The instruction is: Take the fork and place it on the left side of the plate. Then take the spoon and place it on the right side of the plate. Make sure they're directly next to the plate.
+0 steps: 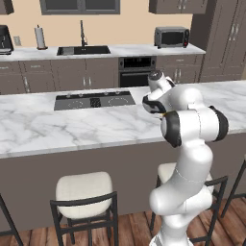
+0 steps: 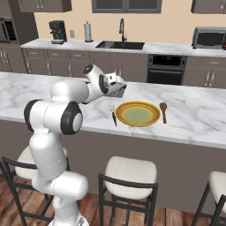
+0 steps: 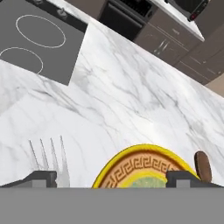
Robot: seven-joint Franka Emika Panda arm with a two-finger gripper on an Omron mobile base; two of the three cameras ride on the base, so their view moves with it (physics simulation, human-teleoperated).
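The arm rises from its base, folds at the elbow and reaches forward over the marble surface (image 2: 194,119), its wrist tipped down. The end effector (image 2: 115,94) hangs high above the surface, well clear of the plate (image 2: 137,113), its jaws spread wide and holding nothing.

In the right base view the fork (image 2: 113,114) lies on the surface just beside the plate's left rim, tines pointing away from the robot and its dark handle toward the near edge. The spoon (image 2: 163,111), brown, lies just off the plate's right rim.

In the left base view the arm's own bulk stands in front of that spot, and the cooktop (image 1: 94,100) set into the surface shows to the left.

The hand view looks down between the two finger tips (image 3: 41,178): the fork's pale tines rise beside the left one, the plate's yellow patterned rim fills the middle, and the spoon's bowl sits at the right.
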